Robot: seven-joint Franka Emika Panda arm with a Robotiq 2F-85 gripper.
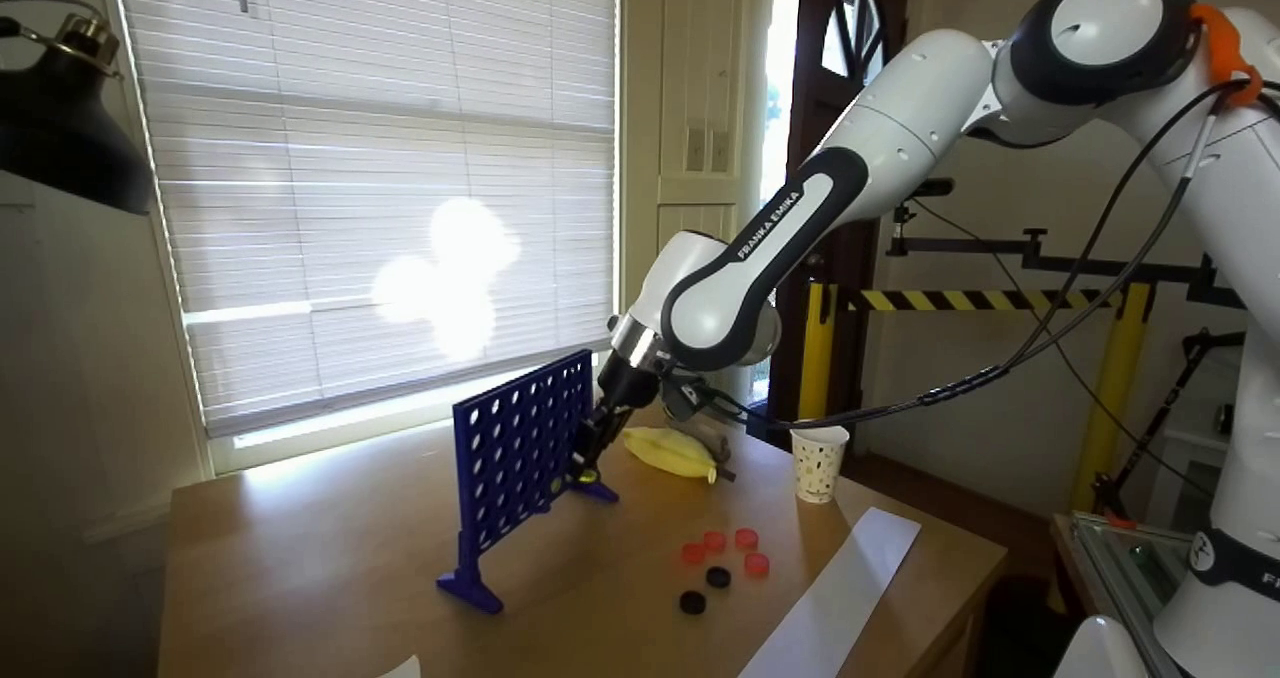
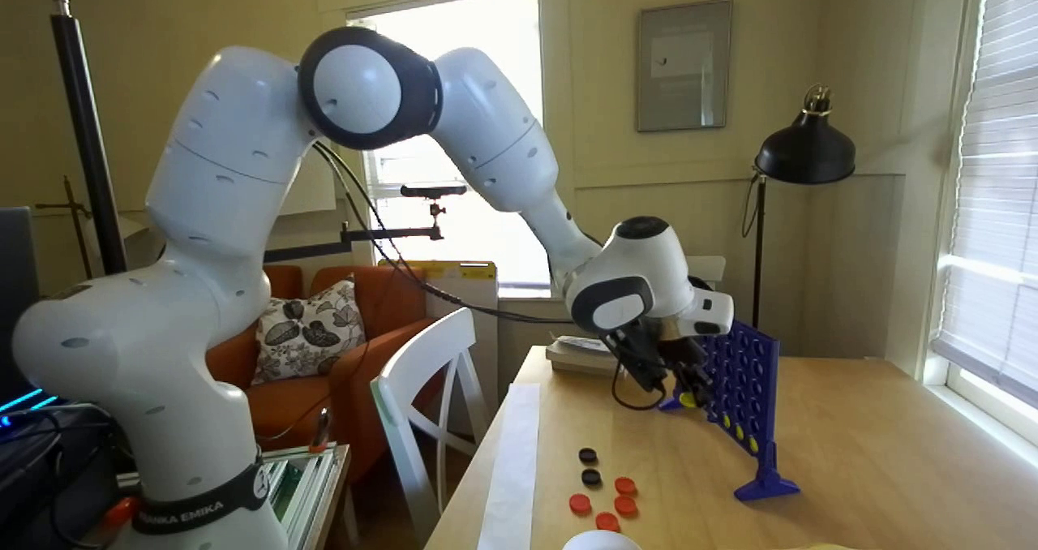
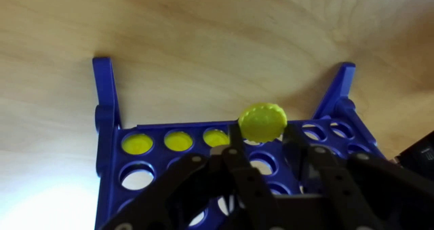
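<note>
Pinching a yellow disc (image 3: 262, 121) between its tips, the gripper (image 3: 261, 132) had its fingers (image 3: 235, 135) parted only as far as the disc was wide. That disc was round, with no long axis, and the wrist view showed its flat face. It hung low in front of the blue rack (image 3: 158, 152) — by the bottom row, beside three yellow pieces (image 3: 178, 140) seated in holes there. The rack stood upright, its long side running the same way as the line from finger to finger; whether held disc and rack touched could not be told. Well off on the table (image 1: 300, 558), in both exterior views, lay four red discs (image 1: 757, 565) and two black discs (image 2: 591, 478) — with a strip of white paper (image 1: 840, 598) beside them. A paper cup (image 1: 820, 468) stood near the strip's end.
</note>
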